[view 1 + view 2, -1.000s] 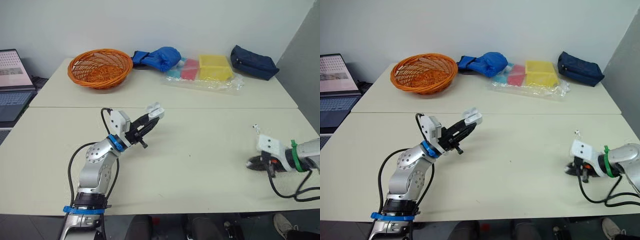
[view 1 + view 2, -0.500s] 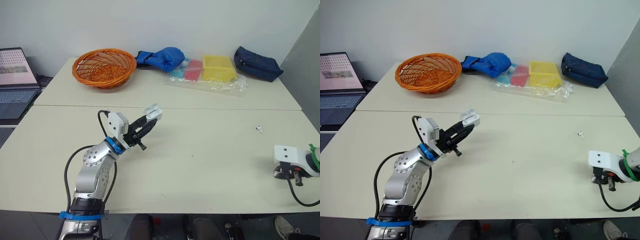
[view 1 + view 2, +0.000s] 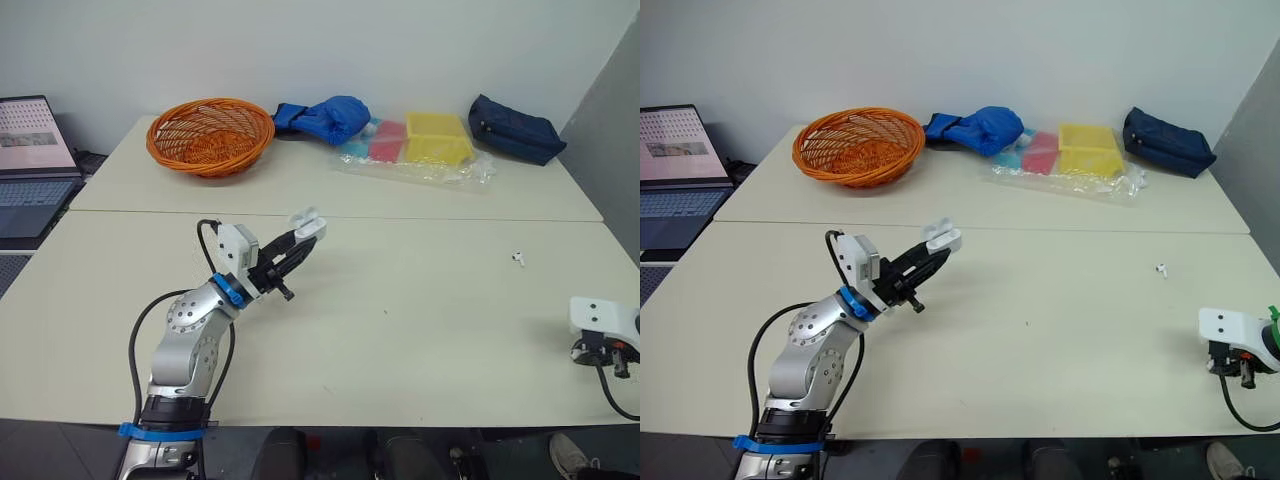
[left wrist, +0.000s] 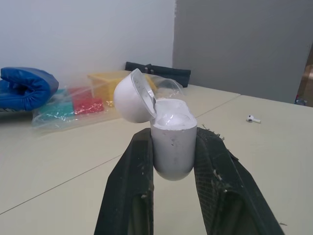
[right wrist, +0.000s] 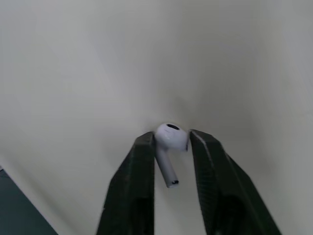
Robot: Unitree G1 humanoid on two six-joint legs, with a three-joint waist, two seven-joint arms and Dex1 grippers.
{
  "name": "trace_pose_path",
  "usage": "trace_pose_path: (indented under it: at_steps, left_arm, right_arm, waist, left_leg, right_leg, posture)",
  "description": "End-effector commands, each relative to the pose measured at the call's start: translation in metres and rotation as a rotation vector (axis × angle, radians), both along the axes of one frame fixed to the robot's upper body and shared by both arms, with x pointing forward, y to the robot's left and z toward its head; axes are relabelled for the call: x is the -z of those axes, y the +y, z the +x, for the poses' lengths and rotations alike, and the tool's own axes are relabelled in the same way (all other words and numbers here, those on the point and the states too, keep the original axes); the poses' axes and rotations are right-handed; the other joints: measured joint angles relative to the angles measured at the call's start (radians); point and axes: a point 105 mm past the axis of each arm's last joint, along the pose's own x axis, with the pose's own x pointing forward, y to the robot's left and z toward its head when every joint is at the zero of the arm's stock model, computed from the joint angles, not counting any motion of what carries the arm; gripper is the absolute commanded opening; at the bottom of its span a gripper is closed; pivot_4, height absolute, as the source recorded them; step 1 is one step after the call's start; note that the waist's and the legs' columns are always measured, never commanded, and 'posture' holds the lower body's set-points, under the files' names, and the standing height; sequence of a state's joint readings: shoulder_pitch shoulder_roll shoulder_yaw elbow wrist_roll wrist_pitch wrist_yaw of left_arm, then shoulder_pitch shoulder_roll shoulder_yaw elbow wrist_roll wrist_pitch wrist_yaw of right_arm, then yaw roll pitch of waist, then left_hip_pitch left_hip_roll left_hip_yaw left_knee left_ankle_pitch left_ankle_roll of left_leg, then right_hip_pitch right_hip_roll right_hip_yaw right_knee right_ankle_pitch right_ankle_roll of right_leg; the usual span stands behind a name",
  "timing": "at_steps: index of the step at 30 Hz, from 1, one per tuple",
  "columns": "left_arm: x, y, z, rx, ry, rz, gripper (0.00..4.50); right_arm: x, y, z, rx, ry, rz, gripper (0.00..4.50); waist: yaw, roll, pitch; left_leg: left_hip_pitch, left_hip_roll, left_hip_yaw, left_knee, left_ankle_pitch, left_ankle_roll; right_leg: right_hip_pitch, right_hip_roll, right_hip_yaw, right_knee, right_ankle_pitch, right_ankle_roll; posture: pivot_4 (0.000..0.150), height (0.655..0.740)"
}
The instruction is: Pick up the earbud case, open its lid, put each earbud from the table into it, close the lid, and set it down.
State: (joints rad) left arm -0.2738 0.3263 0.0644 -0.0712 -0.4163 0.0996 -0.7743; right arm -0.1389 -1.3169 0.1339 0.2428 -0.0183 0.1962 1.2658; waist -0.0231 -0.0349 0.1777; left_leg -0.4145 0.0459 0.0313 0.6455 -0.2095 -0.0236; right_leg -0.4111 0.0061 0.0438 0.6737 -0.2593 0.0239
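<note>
- currently the left hand (image 3: 298, 240) is clenched on the earbud case (image 4: 172, 147), a smooth, glossy white capsule with a rounded bottom, pinched upright between two black, scuffed fingers (image 4: 132, 186).
- its domed lid (image 4: 133, 95) is swung open and tilts off to one side on its hinge; the inside looks white, and i cannot tell whether anything sits in it.
- the case is held up off the pale, matte worktop (image 3: 420, 330), over its left-centre part, just before the seam where two boards meet.
- the right hand (image 5: 170, 137) is near the worktop's front right edge, well apart from the case, and grasps an earbud (image 5: 168, 152): a glossy white bulb with a short stem, its head squeezed between the black fingertips, stem pointing back toward the wrist.
- a second earbud (image 3: 517, 258) lies loose on the worktop's right side, apart from both hands.
- along the far side stand a round orange woven basket (image 3: 210, 135), a blue padded glove (image 3: 325, 117), a crinkled clear plastic bag (image 3: 415, 150) holding flat yellow, red and teal pieces, and a dark navy soft pouch (image 3: 515, 125).
- an open laptop (image 3: 30, 160) sits off the worktop's far left corner.
</note>
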Motion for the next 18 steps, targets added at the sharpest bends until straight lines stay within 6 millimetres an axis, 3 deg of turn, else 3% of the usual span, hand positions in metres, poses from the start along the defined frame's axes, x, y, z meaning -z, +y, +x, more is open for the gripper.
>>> trace_pose_path:
  at_steps: [1, 18]
  left_arm:
    - [-0.009, -0.004, -0.004, 0.016, -0.042, -0.008, 0.75]
    - [-0.004, -0.002, -0.007, 0.008, -0.022, -0.019, 0.75]
  right_arm:
    - [0.005, -0.006, -0.007, 0.034, 0.029, -0.007, 2.04]
    - [0.005, -0.009, -0.015, 0.121, 0.052, 0.021, 2.04]
  waist:
    - [0.000, 0.000, 0.000]
    - [0.000, 0.000, 0.000]
  left_leg:
    - [0.000, 0.000, 0.000, 0.000, 0.000, 0.000]
    - [0.000, 0.000, -0.001, 0.000, 0.000, 0.000]
  right_leg:
    - [0.000, 0.000, 0.000, 0.000, 0.000, 0.000]
    - [0.001, 0.000, -0.001, 0.000, 0.000, 0.000]
  posture:
    - [0.150, 0.7400]
    - [0.150, 0.7400]
